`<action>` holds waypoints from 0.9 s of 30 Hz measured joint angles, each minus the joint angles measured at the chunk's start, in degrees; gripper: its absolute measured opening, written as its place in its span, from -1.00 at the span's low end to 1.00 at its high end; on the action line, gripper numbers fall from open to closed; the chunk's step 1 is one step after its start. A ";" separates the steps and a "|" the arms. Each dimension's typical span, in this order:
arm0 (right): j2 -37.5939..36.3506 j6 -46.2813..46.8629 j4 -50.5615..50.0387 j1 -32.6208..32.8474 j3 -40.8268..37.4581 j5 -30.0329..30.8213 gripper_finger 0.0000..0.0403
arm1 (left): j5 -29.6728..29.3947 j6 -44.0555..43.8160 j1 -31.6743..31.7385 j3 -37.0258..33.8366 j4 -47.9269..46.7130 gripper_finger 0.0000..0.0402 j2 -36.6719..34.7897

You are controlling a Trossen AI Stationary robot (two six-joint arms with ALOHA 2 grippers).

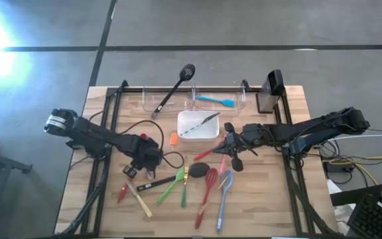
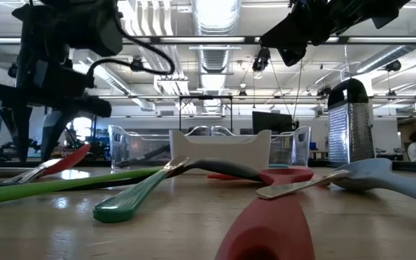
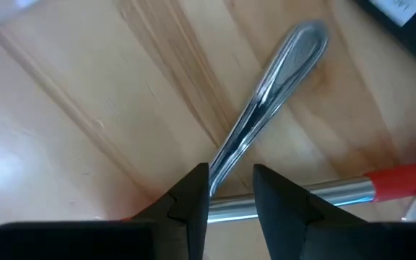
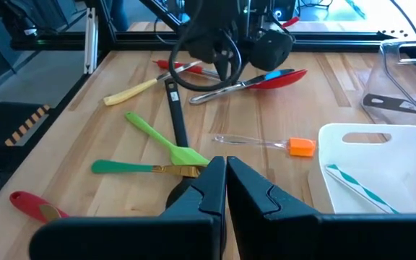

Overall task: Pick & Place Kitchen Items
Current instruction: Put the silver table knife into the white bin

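Left pincer (image 3: pixel 230 198) low over the left part of the wooden surface (image 1: pixel 264 212), fingers apart astride a steel utensil handle (image 3: pixel 269 94) lying there, not clamped; right pincer (image 4: pixel 224 180) fingers together, empty, hovering right of the white dish (image 1: pixel 197 126); remaining utensils (image 1: pixel 207 186) scattered across near-centre.

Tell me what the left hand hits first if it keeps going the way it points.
Judging by its wrist view, the left hand would first meet the shiny metal utensil handle lying on the wooden table, directly between its fingers; depth is uncertain.
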 joint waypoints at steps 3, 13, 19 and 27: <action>0.00 -0.01 0.00 0.00 0.00 0.00 -0.96 | 0.00 0.02 0.34 -1.74 1.76 -0.44 0.00; 0.07 -0.30 0.43 0.00 0.00 0.01 -0.96 | -0.06 1.12 1.25 -5.35 6.62 -0.44 -0.02; 0.09 -0.48 1.28 0.00 0.00 0.00 -0.96 | -0.07 1.65 1.67 -6.29 8.55 -0.44 -0.02; 0.09 -0.48 1.35 0.00 0.00 0.00 -0.96 | 0.02 1.78 2.24 -7.82 10.91 -0.63 -0.22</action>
